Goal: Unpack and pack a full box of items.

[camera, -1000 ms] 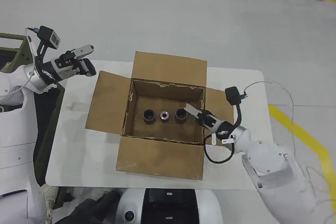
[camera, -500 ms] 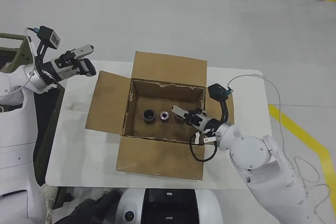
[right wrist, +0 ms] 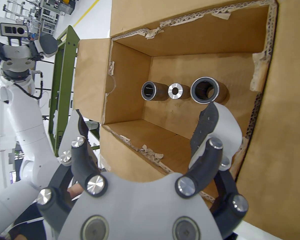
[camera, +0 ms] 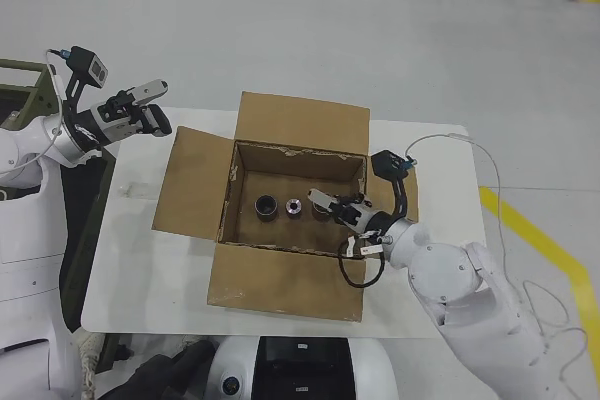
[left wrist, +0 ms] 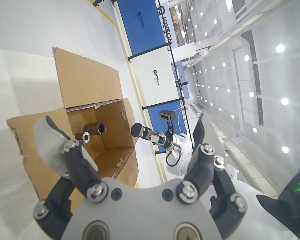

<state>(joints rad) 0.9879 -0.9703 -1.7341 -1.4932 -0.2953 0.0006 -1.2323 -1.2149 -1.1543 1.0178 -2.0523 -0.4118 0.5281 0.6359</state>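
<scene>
Likely unpacking, approach phase: right gripper (right wrist: 145,114), jaws spread (nothing held), hangs over the open box (right wrist: 190,6); the largest metal sleeve (right wrist: 205,93) lies just ahead of one fingertip. Next should be: descend, straddle, close.

Bright, even overhead light throughout. Rows of round ceiling lamps (left wrist: 280,48) in left wrist view burn out to white glare. White table (camera: 430,160) and pale floor (camera: 380,50) reflect strongly, nearly washed out in top view. Box (camera: 300,122) interior dimmer, walls shading its bottom. Soft short shadow beside largest cylinder (right wrist: 206,93); its metal rim catches highlights. Wrist views fisheye: straight lines bow toward edges.
</scene>
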